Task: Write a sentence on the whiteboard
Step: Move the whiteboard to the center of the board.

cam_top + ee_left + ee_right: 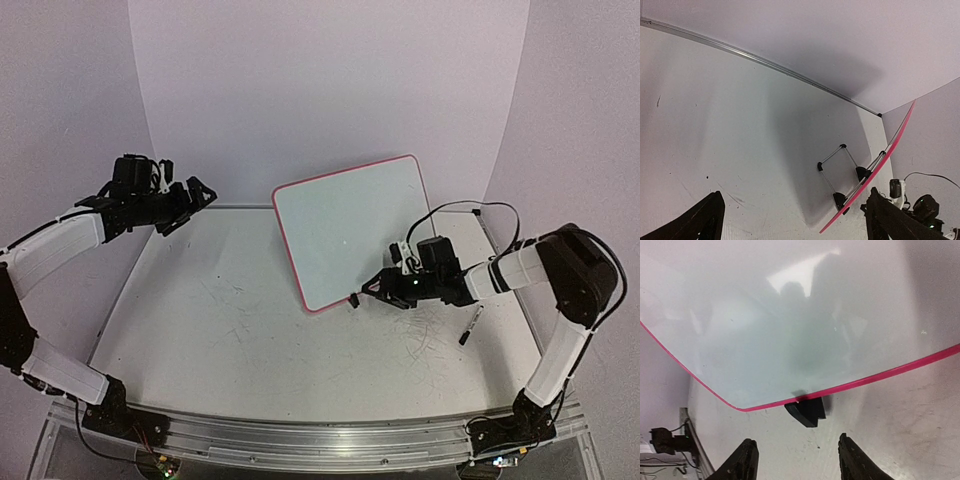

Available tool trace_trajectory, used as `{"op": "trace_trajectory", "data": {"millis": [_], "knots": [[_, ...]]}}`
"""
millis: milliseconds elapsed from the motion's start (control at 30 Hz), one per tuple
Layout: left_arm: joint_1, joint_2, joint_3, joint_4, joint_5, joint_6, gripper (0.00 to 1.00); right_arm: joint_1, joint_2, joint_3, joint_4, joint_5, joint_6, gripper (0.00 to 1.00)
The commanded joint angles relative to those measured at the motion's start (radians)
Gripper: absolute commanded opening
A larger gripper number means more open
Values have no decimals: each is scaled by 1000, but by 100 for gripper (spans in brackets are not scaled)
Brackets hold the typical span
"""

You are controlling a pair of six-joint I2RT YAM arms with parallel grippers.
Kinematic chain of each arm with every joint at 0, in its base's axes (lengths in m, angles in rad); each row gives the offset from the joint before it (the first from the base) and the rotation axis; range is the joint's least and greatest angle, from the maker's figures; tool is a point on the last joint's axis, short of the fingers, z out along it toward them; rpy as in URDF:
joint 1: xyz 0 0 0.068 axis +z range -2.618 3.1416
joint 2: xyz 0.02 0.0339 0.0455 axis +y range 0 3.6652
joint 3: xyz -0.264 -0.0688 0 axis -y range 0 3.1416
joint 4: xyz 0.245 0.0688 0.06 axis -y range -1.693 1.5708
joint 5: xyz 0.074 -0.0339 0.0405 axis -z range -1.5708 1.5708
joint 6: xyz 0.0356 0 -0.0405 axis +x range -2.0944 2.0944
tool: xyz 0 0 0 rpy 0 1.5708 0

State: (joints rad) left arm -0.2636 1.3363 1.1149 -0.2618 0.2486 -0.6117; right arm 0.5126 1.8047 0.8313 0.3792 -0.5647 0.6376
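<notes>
Whiteboard (355,232) stands tilted, blank, red-pink rimmed.

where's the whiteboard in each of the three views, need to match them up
top external: the whiteboard stands right of centre, face towards the camera.
left wrist: the whiteboard is at the right, seen almost edge-on from behind.
right wrist: the whiteboard fills the upper part.
shared landmark: the black clip foot under its lower rim.

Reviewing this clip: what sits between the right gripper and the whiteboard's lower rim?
Only one black clip foot of the whiteboard and bare table; the right wrist view shows it ahead of the right gripper.
</notes>
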Motion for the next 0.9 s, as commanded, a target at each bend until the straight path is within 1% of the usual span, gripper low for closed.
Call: {"op": "trace_trajectory", "data": {"millis": [0,33,133,200,233,333,400,533,633,700,800,867], "knots": [[-15,17,7,32,-21,0,99,-2,-130,116,-483,390,-341,58],[-19,21,8,34,-20,0,99,-3,-139,143,-554,466,-392,59],[-32,33,14,40,-16,5,99,-3,-117,234,-679,716,-519,60],[-44,40,21,44,-16,7,99,-5,-66,280,-717,820,-622,59],[-48,40,23,46,-21,8,99,-8,-40,303,-719,838,-680,58],[-57,31,27,52,-20,11,99,-14,28,330,-678,785,-800,55],[-58,19,26,53,-13,16,99,-24,54,334,-640,739,-835,54],[-58,-21,10,54,3,23,99,-71,104,358,-585,635,-830,50],[-58,-47,-12,53,-5,20,99,-75,118,355,-539,576,-845,48],[-57,-63,-30,53,-14,15,99,-76,125,344,-488,572,-840,45],[-58,-75,-45,53,-19,8,100,-77,170,386,-498,598,-834,40],[-57,-80,-48,53,-19,4,99,-76,175,408,-505,579,-833,38]]}}
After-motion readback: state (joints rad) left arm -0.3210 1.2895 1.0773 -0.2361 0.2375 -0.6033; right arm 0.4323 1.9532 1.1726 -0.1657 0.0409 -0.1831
